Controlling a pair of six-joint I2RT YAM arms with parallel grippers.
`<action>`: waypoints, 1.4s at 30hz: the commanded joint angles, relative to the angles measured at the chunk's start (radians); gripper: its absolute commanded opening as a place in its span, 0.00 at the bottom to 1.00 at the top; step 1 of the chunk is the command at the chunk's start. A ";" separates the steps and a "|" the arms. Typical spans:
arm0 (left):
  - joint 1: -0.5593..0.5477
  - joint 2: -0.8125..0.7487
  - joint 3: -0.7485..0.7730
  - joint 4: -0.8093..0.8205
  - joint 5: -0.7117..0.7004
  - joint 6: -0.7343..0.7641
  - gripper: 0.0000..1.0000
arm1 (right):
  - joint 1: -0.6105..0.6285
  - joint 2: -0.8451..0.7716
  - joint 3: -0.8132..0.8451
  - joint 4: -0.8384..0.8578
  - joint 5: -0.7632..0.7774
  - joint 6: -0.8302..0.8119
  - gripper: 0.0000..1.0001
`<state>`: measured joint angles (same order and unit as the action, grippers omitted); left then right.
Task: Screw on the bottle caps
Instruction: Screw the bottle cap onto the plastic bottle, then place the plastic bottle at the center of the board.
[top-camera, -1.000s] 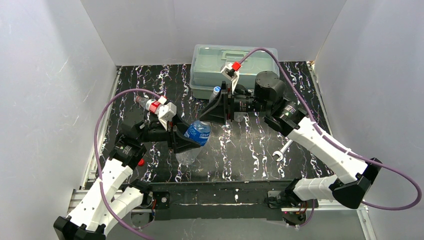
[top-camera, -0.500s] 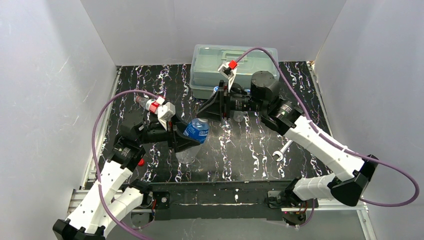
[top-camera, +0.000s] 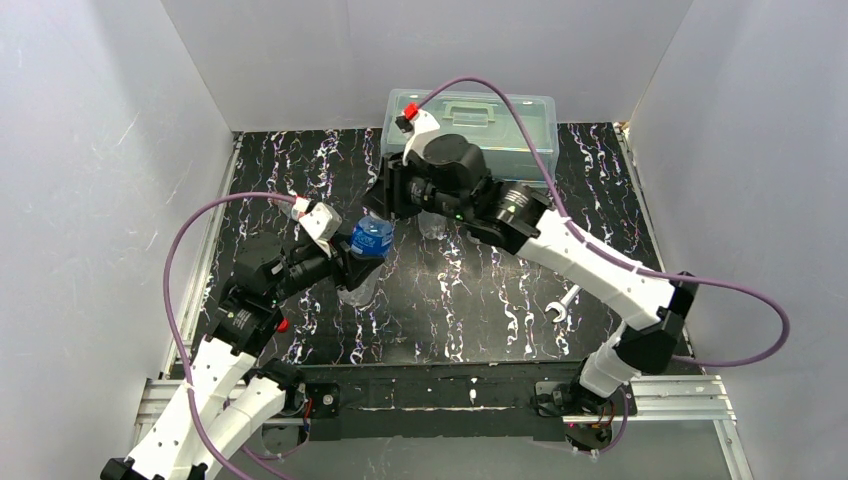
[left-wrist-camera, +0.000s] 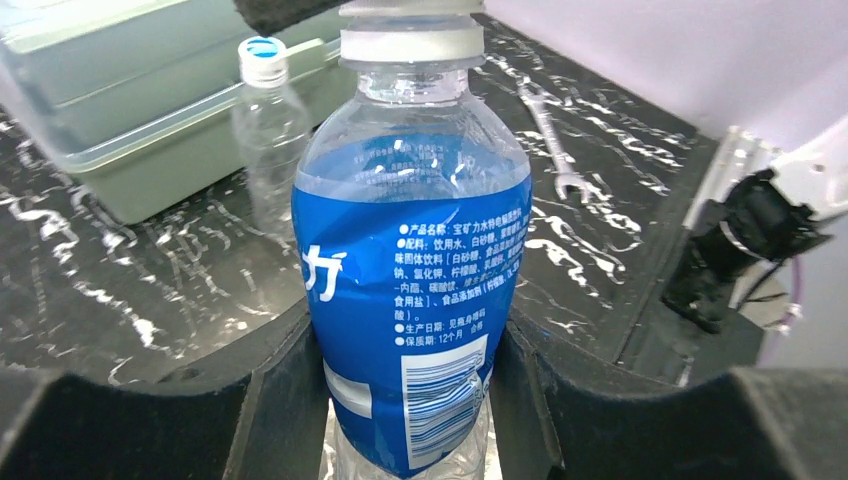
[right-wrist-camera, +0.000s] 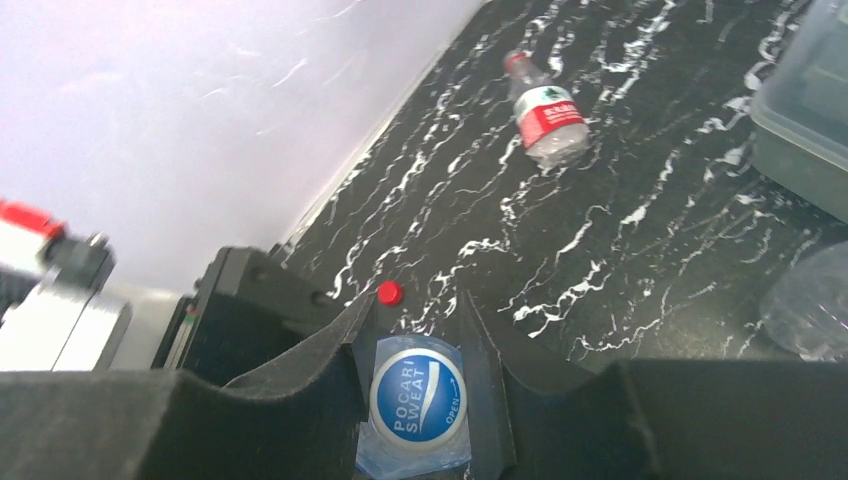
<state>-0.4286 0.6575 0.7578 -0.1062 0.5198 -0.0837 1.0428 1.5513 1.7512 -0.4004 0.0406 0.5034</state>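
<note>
My left gripper (left-wrist-camera: 410, 380) is shut on the blue-labelled bottle (left-wrist-camera: 412, 270) and holds it upright above the mat. Seen from above, that bottle (top-camera: 366, 245) is left of centre. My right gripper (right-wrist-camera: 415, 310) reaches its top from the side and is shut on the blue cap (right-wrist-camera: 418, 397), which sits on the bottle's neck. A small red cap (right-wrist-camera: 390, 292) lies loose on the mat. The red-labelled bottle (right-wrist-camera: 545, 120) lies on its side near the left wall. A plain bottle (left-wrist-camera: 265, 130) with a blue and white cap stands by the box.
A large translucent lidded box (top-camera: 500, 115) stands at the back centre. A silver wrench (top-camera: 562, 305) lies on the mat to the right. White walls close in the left, back and right sides. Purple cables loop over both arms.
My right arm has swung left from beside the box to the top of the blue-labelled bottle and shut on its cap. My left gripper has shifted the bottle slightly left and back.
</note>
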 joint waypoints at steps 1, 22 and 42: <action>0.016 0.005 -0.012 0.067 -0.294 0.039 0.00 | 0.091 0.087 0.094 -0.241 0.155 0.117 0.01; 0.016 -0.041 -0.079 0.066 -0.091 0.127 0.00 | 0.025 0.016 0.194 -0.304 0.081 -0.007 0.83; 0.016 -0.043 -0.096 0.146 0.026 0.118 0.00 | 0.025 0.061 0.172 -0.279 0.052 0.014 0.61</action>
<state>-0.4152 0.6281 0.6662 0.0025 0.5102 0.0269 1.0653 1.6268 1.9217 -0.7082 0.0898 0.5175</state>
